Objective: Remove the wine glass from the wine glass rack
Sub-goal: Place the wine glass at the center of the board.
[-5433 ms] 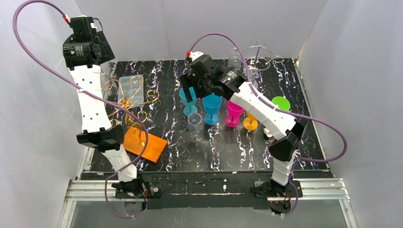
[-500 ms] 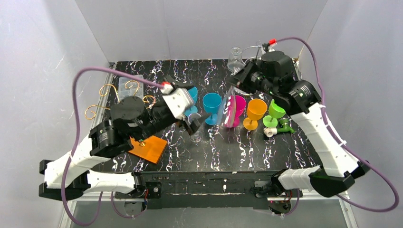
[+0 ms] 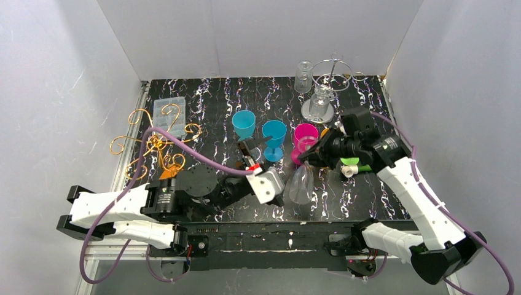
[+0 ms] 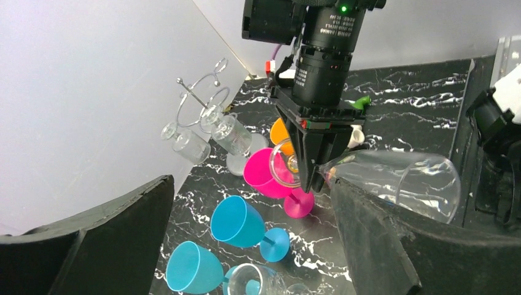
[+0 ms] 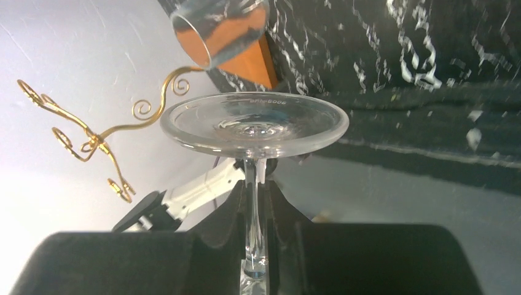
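Pinching the glass (image 3: 300, 186) by its stem between the fingers (image 4: 319, 147) of the right gripper (image 3: 307, 161), clamped on it between foot and bowl. Holding it sideways over the desk (image 3: 203, 98), near the middle of the near edge, bowl pointing toward that edge and foot toward the magenta cup (image 3: 305, 134) (in the right wrist view, stem running straight up from the fingers to the round foot). Hanging it well apart from the rack (image 3: 309, 114), off it entirely.

Spreading the left gripper (image 4: 250, 184) wide and gripping nothing, its two fingers framing the left wrist view, with the bowl lying just above the right-hand one (touching or not, cannot tell).

Seeing the rack at the far right corner, two clear glasses (image 3: 303, 69) hanging on it. Noting two blue cups (image 3: 244, 123) in a row with the magenta cup across the middle of the desk, just beyond the right gripper. Finding a gold rack (image 3: 153, 144) at the left edge and a clear box (image 3: 167, 110) just behind it, toward the far left corner.
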Robot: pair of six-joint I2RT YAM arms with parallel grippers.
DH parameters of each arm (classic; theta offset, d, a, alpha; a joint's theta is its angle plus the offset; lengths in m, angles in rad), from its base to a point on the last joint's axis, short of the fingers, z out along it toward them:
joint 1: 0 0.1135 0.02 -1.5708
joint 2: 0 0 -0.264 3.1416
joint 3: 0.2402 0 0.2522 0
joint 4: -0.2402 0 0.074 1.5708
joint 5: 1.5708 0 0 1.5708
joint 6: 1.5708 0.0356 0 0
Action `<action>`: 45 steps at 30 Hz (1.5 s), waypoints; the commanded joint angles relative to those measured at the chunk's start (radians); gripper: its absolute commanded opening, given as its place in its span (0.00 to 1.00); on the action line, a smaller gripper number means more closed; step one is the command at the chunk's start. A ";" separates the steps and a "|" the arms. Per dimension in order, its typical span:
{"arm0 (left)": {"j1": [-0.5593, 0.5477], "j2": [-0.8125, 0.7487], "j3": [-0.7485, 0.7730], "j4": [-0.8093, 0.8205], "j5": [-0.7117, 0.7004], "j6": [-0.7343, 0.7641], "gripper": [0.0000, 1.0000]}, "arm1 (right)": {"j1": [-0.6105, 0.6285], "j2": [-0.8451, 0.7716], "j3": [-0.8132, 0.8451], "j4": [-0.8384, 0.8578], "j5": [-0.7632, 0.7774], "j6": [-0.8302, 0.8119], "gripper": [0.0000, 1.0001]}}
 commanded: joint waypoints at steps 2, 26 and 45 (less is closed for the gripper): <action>-0.023 -0.070 -0.081 0.108 -0.049 -0.044 0.95 | -0.005 -0.069 -0.065 0.059 -0.135 0.180 0.01; -0.017 0.115 0.228 -0.556 -0.133 -0.854 0.66 | -0.005 -0.272 -0.644 0.534 -0.087 0.623 0.01; 0.185 0.202 0.165 -0.609 0.202 -1.083 0.51 | -0.005 -0.272 -0.843 0.768 -0.093 0.751 0.01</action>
